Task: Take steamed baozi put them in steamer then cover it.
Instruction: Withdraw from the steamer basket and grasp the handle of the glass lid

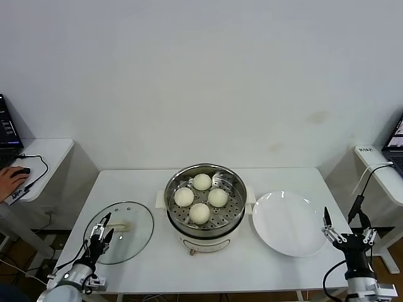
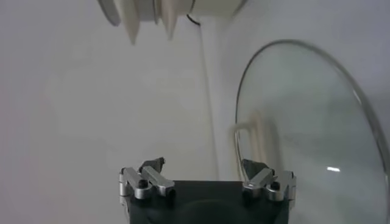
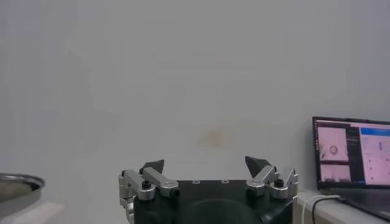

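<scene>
Steel steamer [image 1: 204, 204] holds four baozi [image 1: 199, 213]; cover [image 1: 129, 231] off.

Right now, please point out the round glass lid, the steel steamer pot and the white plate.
Round glass lid [image 1: 132, 229], head view, on its glass.
Steel steamer pot [image 1: 174, 189], head view, left rim.
White plate [image 1: 286, 226], head view, centre.

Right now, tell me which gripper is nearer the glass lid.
Left. The left gripper hovers open over the near edge of the glass lid, just short of its white handle. The right gripper is open far across the table, beyond the white plate.
</scene>
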### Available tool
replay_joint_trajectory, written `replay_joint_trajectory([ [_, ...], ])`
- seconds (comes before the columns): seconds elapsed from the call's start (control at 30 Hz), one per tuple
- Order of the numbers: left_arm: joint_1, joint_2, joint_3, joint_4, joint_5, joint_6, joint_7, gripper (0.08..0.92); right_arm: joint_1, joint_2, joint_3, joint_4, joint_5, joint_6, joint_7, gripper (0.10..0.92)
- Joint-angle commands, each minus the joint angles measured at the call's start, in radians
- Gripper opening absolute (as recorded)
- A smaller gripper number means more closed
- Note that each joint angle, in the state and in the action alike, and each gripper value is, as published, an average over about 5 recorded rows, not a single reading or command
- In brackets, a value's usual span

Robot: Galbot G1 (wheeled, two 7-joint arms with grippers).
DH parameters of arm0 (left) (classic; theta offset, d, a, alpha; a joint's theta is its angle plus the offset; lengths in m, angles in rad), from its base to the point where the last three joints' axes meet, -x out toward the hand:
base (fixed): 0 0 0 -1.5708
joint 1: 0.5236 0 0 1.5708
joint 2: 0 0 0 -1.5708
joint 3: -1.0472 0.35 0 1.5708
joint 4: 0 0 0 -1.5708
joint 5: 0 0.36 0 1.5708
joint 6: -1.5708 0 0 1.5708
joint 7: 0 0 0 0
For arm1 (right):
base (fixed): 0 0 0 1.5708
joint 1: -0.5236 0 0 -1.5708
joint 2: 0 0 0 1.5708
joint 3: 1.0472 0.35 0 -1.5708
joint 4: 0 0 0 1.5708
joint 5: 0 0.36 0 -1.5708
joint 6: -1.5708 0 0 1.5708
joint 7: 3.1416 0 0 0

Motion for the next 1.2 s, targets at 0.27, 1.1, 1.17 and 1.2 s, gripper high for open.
replay_joint_trajectory([
  [0.27,-0.156,-0.009,0.048,0.129,0.003,0.0,0.019,0.823,-0.023,0.018,0.012,-0.001,-0.016,0.006,-0.005,0.823],
  [1.1,-0.219,-0.033,0.055,0.262,-0.099,-0.022,-0.026,0.672,-0.026,0.027,-0.011,-0.005,-0.024,0.009,-0.014,0.823],
  [1.17,-0.219,-0.032,0.055,0.262,-0.095,-0.025,-0.026,0.611,-0.026,0.027,-0.012,-0.006,-0.024,0.01,-0.014,0.823],
  [1.2,-0.219,-0.032,0.055,0.261,-0.093,-0.026,-0.026,0.585,-0.027,0.027,-0.012,-0.006,-0.024,0.01,-0.014,0.823],
])
